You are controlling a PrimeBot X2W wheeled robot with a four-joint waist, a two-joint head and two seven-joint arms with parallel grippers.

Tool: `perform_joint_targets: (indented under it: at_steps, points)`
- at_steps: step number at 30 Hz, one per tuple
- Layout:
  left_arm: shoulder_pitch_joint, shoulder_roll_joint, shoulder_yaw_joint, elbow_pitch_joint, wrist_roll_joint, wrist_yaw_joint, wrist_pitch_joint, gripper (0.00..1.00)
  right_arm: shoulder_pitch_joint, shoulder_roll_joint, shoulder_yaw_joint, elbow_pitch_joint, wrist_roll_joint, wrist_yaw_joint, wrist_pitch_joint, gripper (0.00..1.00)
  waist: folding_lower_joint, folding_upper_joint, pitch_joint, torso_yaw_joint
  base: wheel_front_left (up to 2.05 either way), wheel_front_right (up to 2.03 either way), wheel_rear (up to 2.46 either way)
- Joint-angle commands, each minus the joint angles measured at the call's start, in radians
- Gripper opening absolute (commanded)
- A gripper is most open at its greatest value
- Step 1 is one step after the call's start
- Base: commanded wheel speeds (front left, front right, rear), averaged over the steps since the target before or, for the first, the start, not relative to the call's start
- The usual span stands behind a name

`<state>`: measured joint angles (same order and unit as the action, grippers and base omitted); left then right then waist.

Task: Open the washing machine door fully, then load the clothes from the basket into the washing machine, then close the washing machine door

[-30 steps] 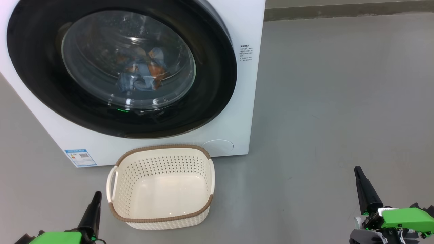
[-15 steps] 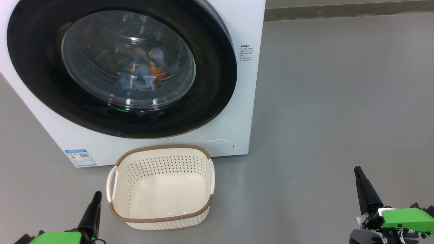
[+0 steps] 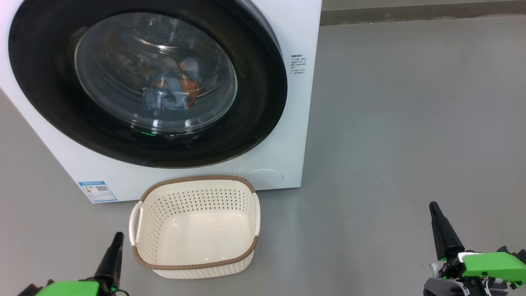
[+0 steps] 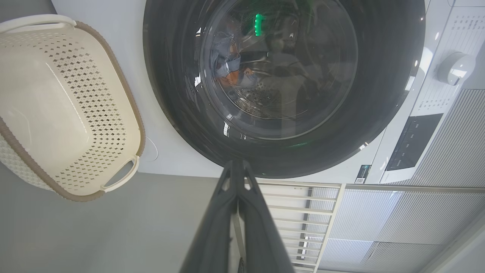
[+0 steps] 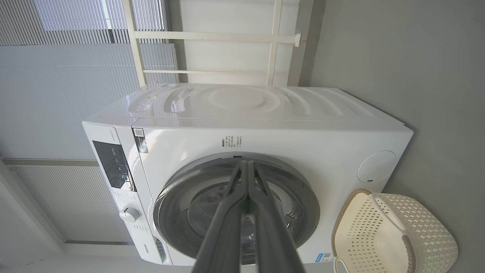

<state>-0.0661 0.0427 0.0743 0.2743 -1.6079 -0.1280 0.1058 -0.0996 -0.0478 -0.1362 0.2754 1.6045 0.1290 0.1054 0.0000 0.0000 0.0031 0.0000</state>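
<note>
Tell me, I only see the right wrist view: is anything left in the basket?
Observer: No. From the head view, the basket is empty and its floor is bare.
Operator: Where are the clothes?
Observer: Blue and orange clothes lie inside the washing machine, behind the shut door.
Operator: And the left claw?
Observer: The left claw is shut, low beside the basket's left end, holding nothing.

The door [image 3: 115, 78] has a glossy black rim around smooth clear glass. The washing machine [image 3: 298, 135] is smooth, shiny white. The clothes [image 3: 172, 92] are soft blue and orange cloth. The basket [image 3: 197, 265] is matt cream perforated plastic with a brown woven-look rim. My fingers [image 3: 443, 232] look dark and matt.
</note>
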Motion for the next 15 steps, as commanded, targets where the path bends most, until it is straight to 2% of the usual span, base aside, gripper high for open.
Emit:
perform_joint_targets:
  at_steps: [1, 15]
  points:
    - [-0.042, 0.011, 0.035, -0.029, -0.004, -0.003, 0.004, 0.00, -0.008, -0.002, 0.021, -0.031, 0.003, 0.002, 0.009, 0.00, 0.0000, 0.0000, 0.000, 0.000, 0.00, 0.00, 0.00]
    - [-0.042, 0.011, 0.036, -0.029, -0.003, -0.003, 0.005, 0.00, -0.008, -0.002, 0.021, -0.031, 0.003, 0.002, 0.009, 0.00, 0.0000, 0.0000, 0.000, 0.000, 0.00, 0.00, 0.00]
